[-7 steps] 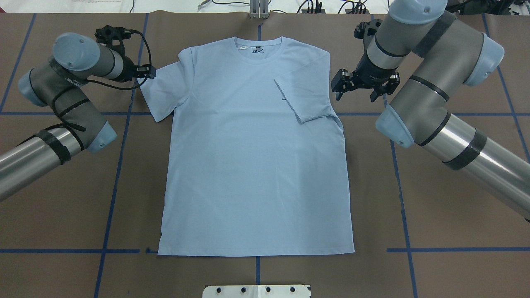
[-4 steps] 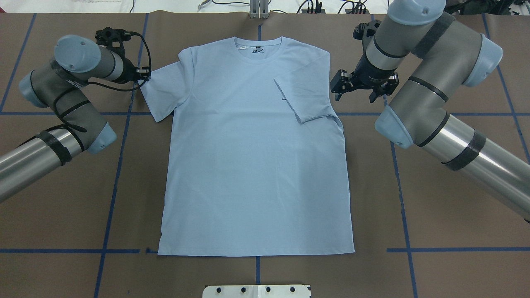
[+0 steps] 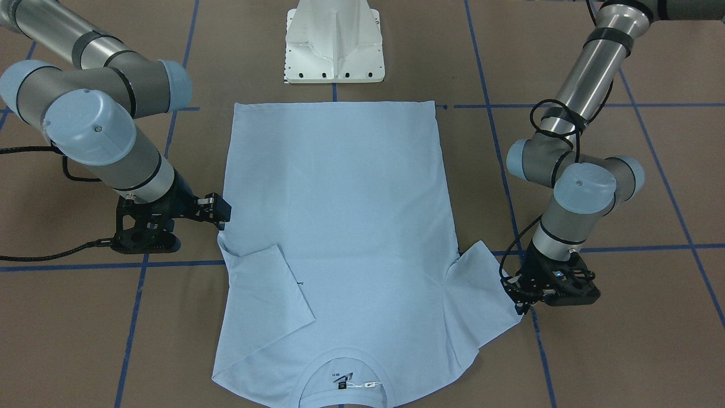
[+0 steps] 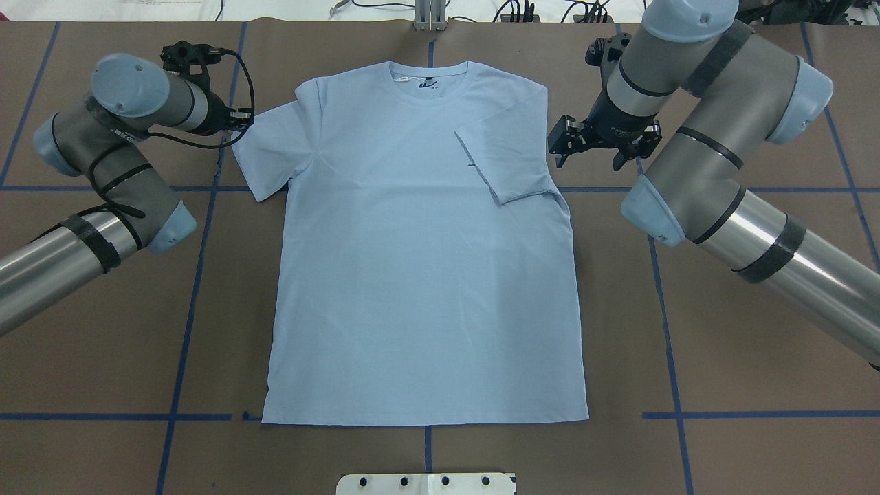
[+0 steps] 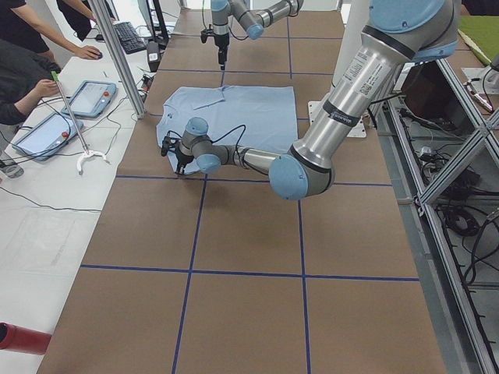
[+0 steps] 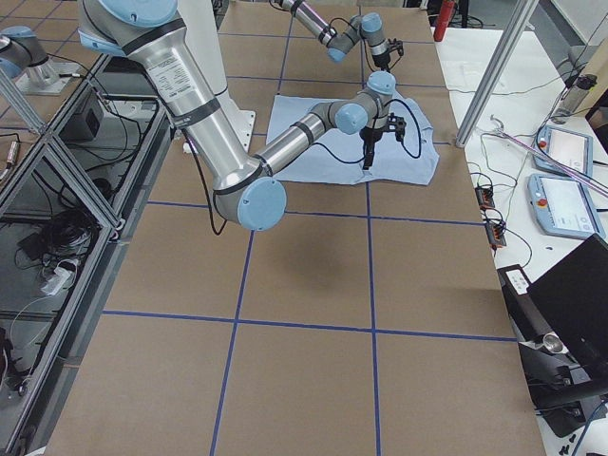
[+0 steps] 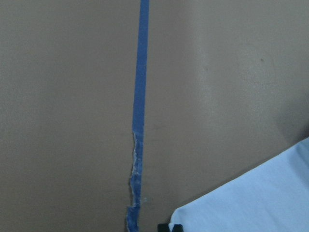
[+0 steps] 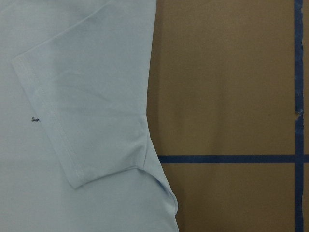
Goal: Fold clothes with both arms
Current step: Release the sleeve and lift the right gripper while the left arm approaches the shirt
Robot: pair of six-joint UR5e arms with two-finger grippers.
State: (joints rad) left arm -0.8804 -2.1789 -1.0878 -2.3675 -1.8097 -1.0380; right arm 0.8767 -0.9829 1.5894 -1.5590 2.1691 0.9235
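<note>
Light blue short-sleeved T-shirt (image 4: 426,275) lies flat and front up on the brown paper-covered desk (image 4: 722,357), between the two hands.

Inside the collar is a dark printed neck logo (image 3: 342,378) with a line of small lettering above it, too small to read. Beside it a white paper tag (image 3: 369,385) hangs on a thin string. In the right wrist view, a bit of dark chest script (image 8: 35,119) shows at the hem of the folded-in sleeve (image 8: 91,96). It may begin "Su", but the sleeve hides the rest.

The black two-finger right hand (image 4: 595,150) is spread wide and holds nothing. It sits just outside the shirt's shoulder edge, and the folded-in sleeve lies just inward of it.

The black two-finger left hand (image 4: 240,121) sits at the outer corner of the spread-out sleeve (image 4: 265,155), which extends inward from it. The grey arm covers little of this hand from above. The left wrist view shows only a sliver of black fingertip (image 7: 169,227) at its bottom edge, touching or overlapping the sleeve corner. I cannot tell whether this hand is closed on the cloth. A blue tape line (image 7: 139,96) with a torn edge runs across the desk just beyond it.
</note>
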